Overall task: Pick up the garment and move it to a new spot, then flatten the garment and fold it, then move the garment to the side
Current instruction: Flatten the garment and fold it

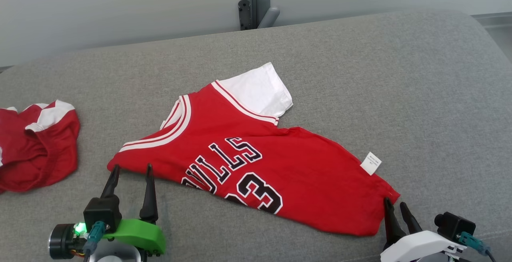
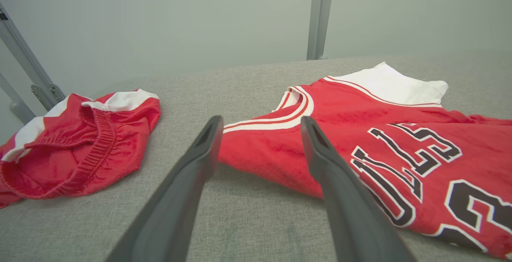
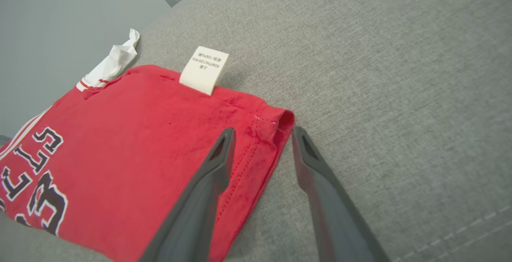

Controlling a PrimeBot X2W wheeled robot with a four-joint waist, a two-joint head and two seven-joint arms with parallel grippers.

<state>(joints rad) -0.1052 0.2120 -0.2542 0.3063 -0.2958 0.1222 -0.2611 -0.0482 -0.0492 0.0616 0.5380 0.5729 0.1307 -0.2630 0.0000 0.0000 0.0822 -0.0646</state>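
The garment [image 1: 256, 162] is a red jersey with white trim, a white sleeve and black lettering, lying spread on the grey padded surface [image 1: 400, 94]. My left gripper [image 1: 133, 168] is open at the jersey's near-left shoulder corner; in the left wrist view that corner of the garment [image 2: 360, 134] lies between and just beyond the left gripper [image 2: 261, 122] fingers. My right gripper [image 1: 395, 203] is at the near-right hem corner. In the right wrist view the right gripper [image 3: 264, 131] has its jaws apart, one finger over the garment [image 3: 132, 142] and the other on the bare surface, with the hem corner between them.
Crumpled red shorts [image 1: 38, 146] with white panels lie at the far left, seen as red shorts [image 2: 80, 142] from the left wrist. A white care label [image 1: 371, 163] sticks out of the jersey's right edge. A grey metal post [image 1: 252, 2] stands behind the surface.
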